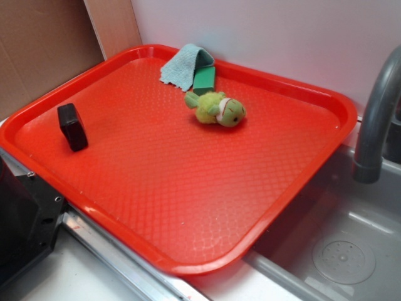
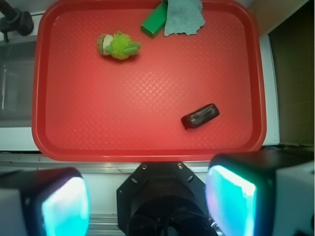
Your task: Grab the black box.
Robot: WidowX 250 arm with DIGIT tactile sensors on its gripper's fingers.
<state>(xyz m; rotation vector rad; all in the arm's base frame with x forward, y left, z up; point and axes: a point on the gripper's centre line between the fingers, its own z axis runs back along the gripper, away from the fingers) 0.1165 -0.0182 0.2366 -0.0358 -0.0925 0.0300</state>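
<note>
Two gripper fingers (image 2: 231, 201) fill the bottom of the wrist view, their pads glowing teal, spread wide with nothing between them; the gripper (image 2: 147, 201) hangs high above the near edge of the red tray (image 2: 147, 147) and is not seen in the exterior view. Between the fingers sits the black appliance with screws (image 2: 160, 196), just outside the tray's rim.

On the tray, the black box (image 2: 200, 116) stands on a thin edge, apart from everything else. From above, its long axis runs diagonally, one end toward the near rim, the other toward the tray's right side. In the exterior view the box (image 1: 72, 126) is upright near the tray's left rim, leaning slightly.

Well apart, toward the far end, a green plush toy (image 1: 216, 108) lies on its side. Beyond it a flat green block (image 1: 205, 78) rests against the far rim, partly covered by a teal cloth (image 1: 185, 64). A grey faucet (image 1: 376, 119) rises over the sink (image 1: 338, 251) beside the tray.
</note>
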